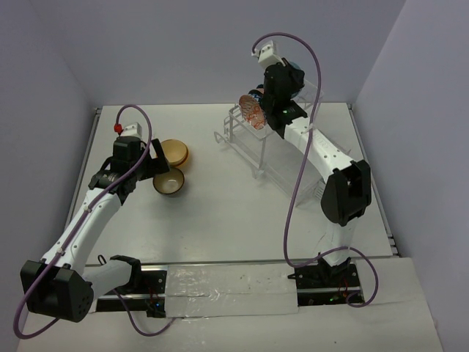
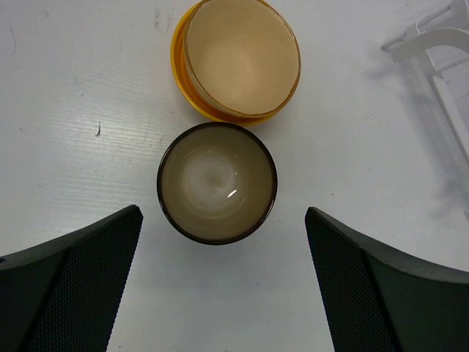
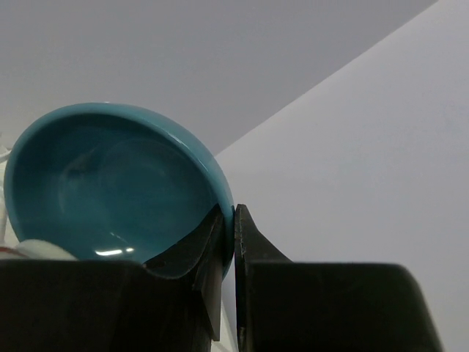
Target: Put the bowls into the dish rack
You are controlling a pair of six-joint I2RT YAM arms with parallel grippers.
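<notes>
Dish rack, of white wire, stands on the table right of centre in the top view, and a corner of it shows at the upper right of the left wrist view. A reddish patterned bowl stands on edge at the rack's upper end.

Just above and right of it, the right claw holds a blue bowl in the air. In the right wrist view the right claw is pinched on the blue bowl at its rim, with one finger inside the bowl and the other outside. The bowl is tilted and fills the left half of that frame.

Left of centre in the top view, a tan bowl sits nested in an orange-yellow bowl. A cream bowl with a dark rim stands upright just below them. The left wrist view shows the tan bowl in the orange-yellow bowl at top centre, with the cream bowl just beneath.

The left claw hovers over the cream bowl. Its fingers are spread wide on either side of the bowl and clear of it.
</notes>
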